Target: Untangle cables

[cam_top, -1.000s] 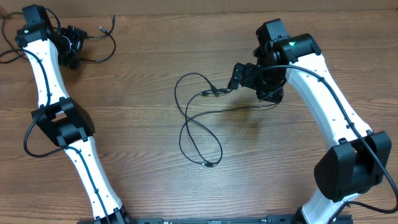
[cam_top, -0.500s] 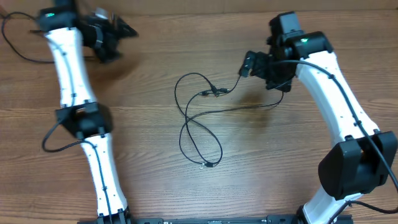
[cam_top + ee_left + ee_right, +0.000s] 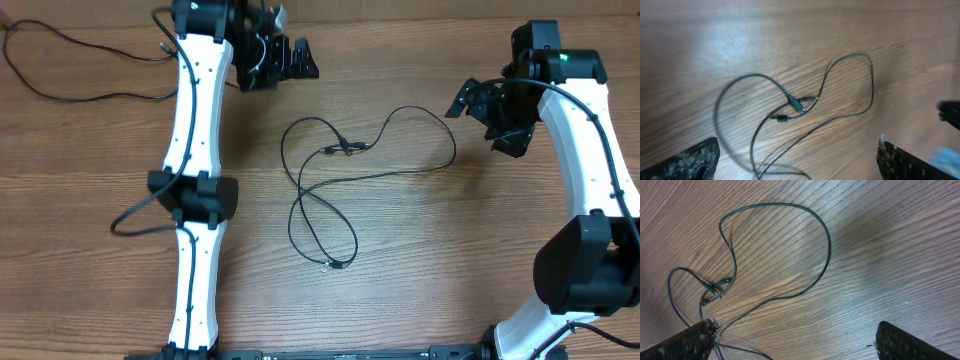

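Two hands are open and hold nothing. From above, the left hand (image 3: 298, 60) is at 12 o'clock and the right hand (image 3: 480, 125) at 2 o'clock. The cables (image 3: 325, 195) loop at the centre of the desk (image 3: 430, 290), and one cable (image 3: 100, 98) lies apart at 10 o'clock. In the left wrist view, the cables (image 3: 800, 102) lie untouched. In the right wrist view, they (image 3: 715, 287) cross at 9 o'clock. I judge that this crossing is what remains to free.
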